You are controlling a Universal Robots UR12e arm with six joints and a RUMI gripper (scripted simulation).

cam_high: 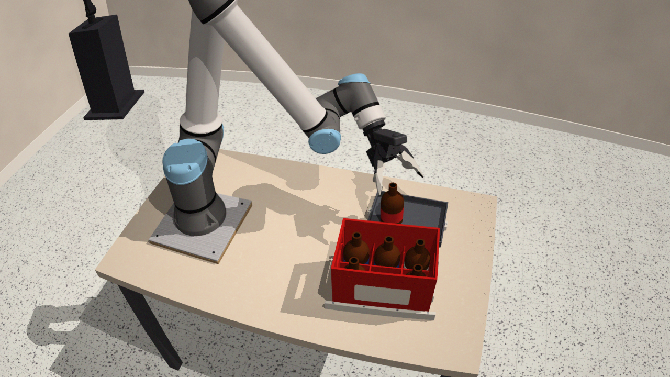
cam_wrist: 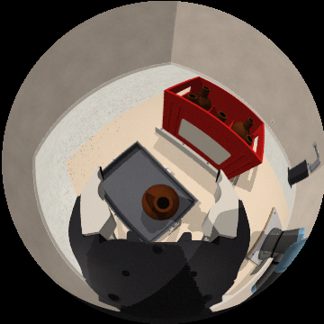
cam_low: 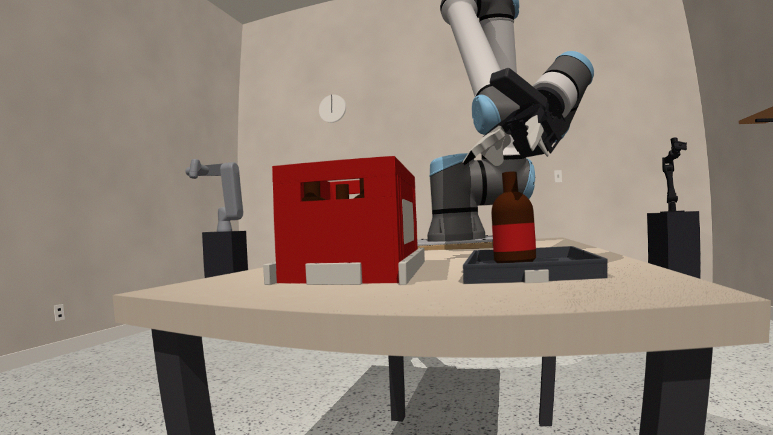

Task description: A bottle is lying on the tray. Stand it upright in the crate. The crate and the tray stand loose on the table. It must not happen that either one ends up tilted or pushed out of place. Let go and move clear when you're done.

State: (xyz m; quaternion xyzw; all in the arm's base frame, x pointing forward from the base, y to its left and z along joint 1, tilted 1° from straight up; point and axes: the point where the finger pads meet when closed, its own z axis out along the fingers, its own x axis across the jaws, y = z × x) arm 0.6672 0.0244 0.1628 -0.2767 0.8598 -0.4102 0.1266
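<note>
A brown bottle with a red label stands upright on the dark grey tray, near the tray's left end. It also shows in the exterior view and from above in the wrist view. My gripper is open and empty. It hangs a little above the bottle's mouth, with its fingers spread wide, as the exterior view shows. The red crate stands just in front of the tray and holds several brown bottles; its front middle compartment looks empty.
Grey stop blocks lie against the crate's base. The tray sits close to the table's right edge. The arm's base stands at the table's left end.
</note>
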